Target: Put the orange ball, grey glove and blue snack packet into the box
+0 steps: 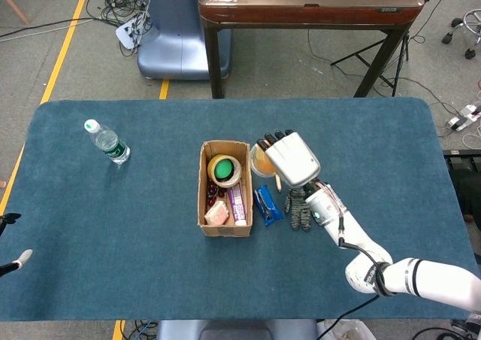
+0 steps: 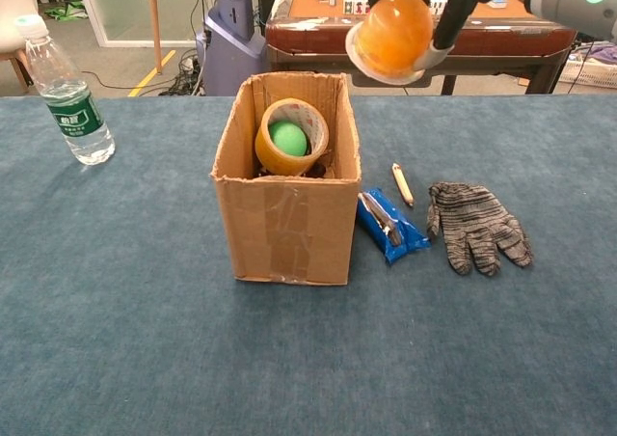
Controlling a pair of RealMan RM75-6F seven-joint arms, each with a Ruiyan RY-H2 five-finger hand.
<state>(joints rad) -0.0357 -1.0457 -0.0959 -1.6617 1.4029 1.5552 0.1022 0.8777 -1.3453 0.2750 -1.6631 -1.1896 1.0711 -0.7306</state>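
The box (image 2: 285, 231) is plain brown corrugated cardboard, matt, with a strip of shinier packing tape down its front. The orange ball (image 2: 391, 33) looks like smooth, slightly translucent plastic. The grey glove (image 2: 475, 227) is knitted cloth (mottled, rough). The blue snack packet (image 2: 388, 226) seems glossy foil. The table (image 2: 145, 340) wears matt, felt-like fabric.

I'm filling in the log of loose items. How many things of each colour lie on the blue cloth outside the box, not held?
Blue: 1, the snack packet
Grey: 1, the glove
Tan: 1, the pencil
Clear: 1, the water bottle
Total: 4
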